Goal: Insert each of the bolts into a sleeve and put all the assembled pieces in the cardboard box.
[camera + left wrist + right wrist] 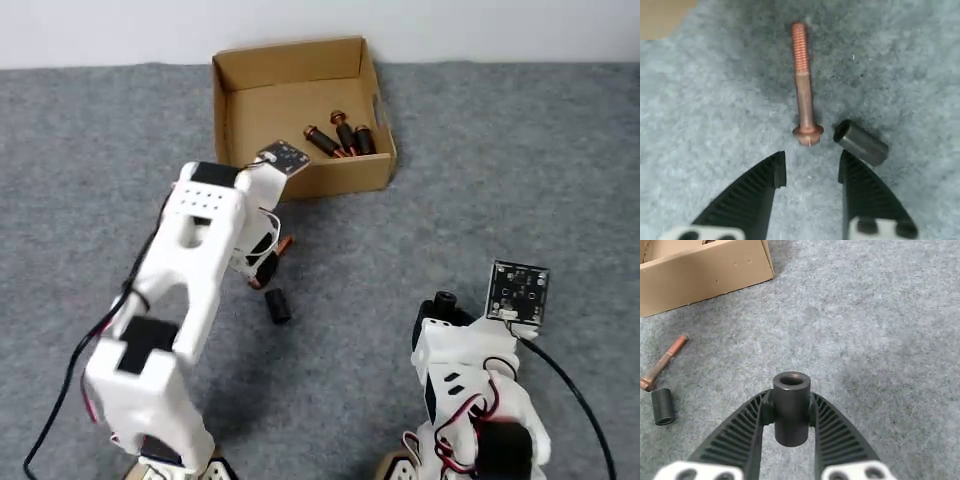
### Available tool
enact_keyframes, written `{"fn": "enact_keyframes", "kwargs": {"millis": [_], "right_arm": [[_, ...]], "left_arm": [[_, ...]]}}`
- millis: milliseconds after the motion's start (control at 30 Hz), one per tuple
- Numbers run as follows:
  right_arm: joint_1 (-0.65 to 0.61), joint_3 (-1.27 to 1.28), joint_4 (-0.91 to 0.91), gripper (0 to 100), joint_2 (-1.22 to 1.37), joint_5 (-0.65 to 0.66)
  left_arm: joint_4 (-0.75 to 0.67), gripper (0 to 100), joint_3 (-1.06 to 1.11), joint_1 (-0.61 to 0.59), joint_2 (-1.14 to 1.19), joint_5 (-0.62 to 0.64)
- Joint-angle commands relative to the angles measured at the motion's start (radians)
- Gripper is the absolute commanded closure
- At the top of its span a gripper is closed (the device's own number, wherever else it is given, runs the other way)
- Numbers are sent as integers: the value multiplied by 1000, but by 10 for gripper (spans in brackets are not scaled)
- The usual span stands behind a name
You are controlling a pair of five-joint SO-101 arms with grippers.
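One cardboard box [330,178] holds several assembled pieces [340,137]. The left gripper [811,167] hangs low, jaws spread, just short of the bolt [804,85], which lies flat on the carpet [715,100]. The right gripper [790,410] pinches an upright sleeve [791,390]. A loose sleeve [861,142] lies beside the bolt's head. Both look rigid and smooth, so mid-shank seems the best grip.

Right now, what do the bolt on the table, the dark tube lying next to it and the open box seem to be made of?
Bolt: metal with a copper-coloured, dull finish, likely plating; cut threads and a flanged head.
Sleeve: probably dark, blackened metal, though hard plastic is possible; smooth matte wall, hollow bore.
Cardboard box: plain brown cardboard, matte, with folded walls.
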Motion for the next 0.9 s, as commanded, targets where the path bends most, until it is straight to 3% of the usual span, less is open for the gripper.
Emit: {"fn": "enact_keyframes", "kwargs": {"millis": [0, 200, 500, 700, 867], "right_arm": [[5, 2, -21, 991, 2, 12], [5, 2, -21, 991, 2, 12], [5, 2, -21, 991, 2, 12], [5, 2, -21, 991, 2, 12], [5, 2, -21, 991, 2, 12]], "left_arm": [[52, 819, -150, 6, 92, -12], [66, 819, -289, 8, 215, -12], [66, 828, -331, 8, 362, -6], [68, 995, -331, 26, 373, -6], [169, 994, -332, 91, 373, -5]]}}
